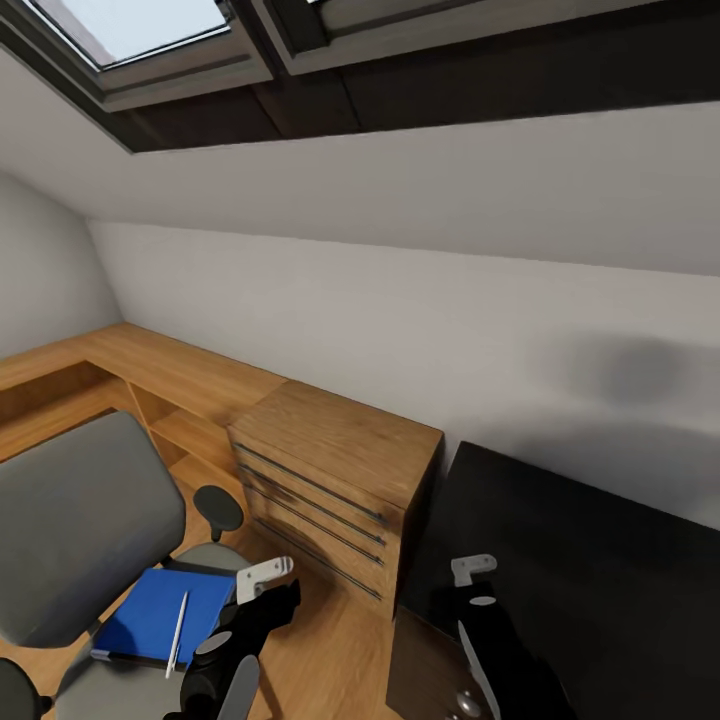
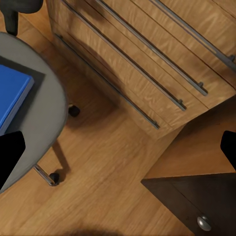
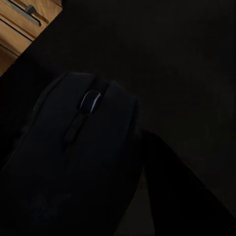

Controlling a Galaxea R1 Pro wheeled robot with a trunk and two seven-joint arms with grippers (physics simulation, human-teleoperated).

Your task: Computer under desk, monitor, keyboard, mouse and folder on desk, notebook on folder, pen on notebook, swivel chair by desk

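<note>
Nearest you: the right gripper hangs over the near corner of the black desk. The right wrist view has the mouse close under the camera, scroll wheel showing, with one dark finger alongside it. Black on black, so you cannot tell whether the jaws are clamped on the mouse or merely over it, nor whether it rests on the desk top.

Judged step: placing the mouse. Check contact before you let go; keep it flat, well in from the desk edge, and leave space beside it for the keyboard.

The left gripper hangs low between chair and drawers, fingers spread wide in the left wrist view, nothing between them, floor beneath.

Just beyond it, on the seat of the swivel chair, lies the blue folder with the pen lying across it. Whether the notebook is the blue item itself you cannot settle from here.

Further off: the wooden drawer unit stands tight against the desk's left side, crowding the gap where the left arm must swing. Behind it, a low wooden shelf runs along the wall, under a skylight.
</note>
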